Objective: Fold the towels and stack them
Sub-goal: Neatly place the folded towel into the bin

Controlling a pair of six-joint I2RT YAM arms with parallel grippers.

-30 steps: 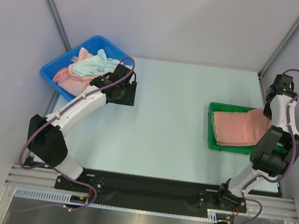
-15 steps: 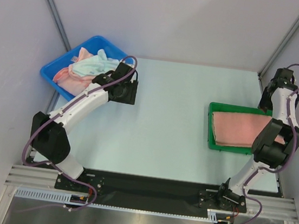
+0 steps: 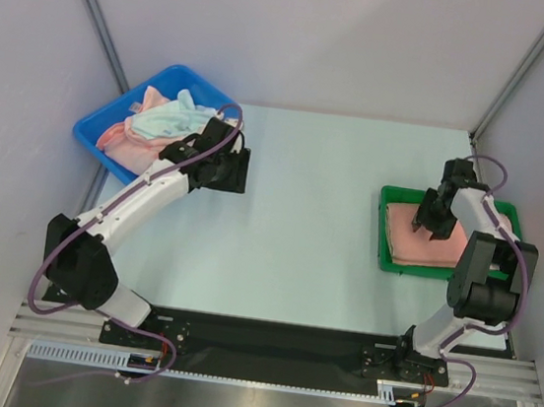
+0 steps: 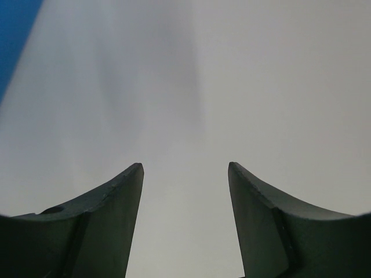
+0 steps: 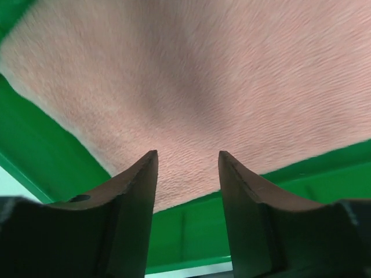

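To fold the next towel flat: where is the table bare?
The wide middle of the table, between the left gripper by the blue bin and the green tray, is bare. Crowded: the bin, heaped with towels, and the tray, filled by the folded pink towel under the right gripper.

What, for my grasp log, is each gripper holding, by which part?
Nothing. The left gripper is open over the pale table; the right gripper is open over the folded salmon-pink towel in the green tray.
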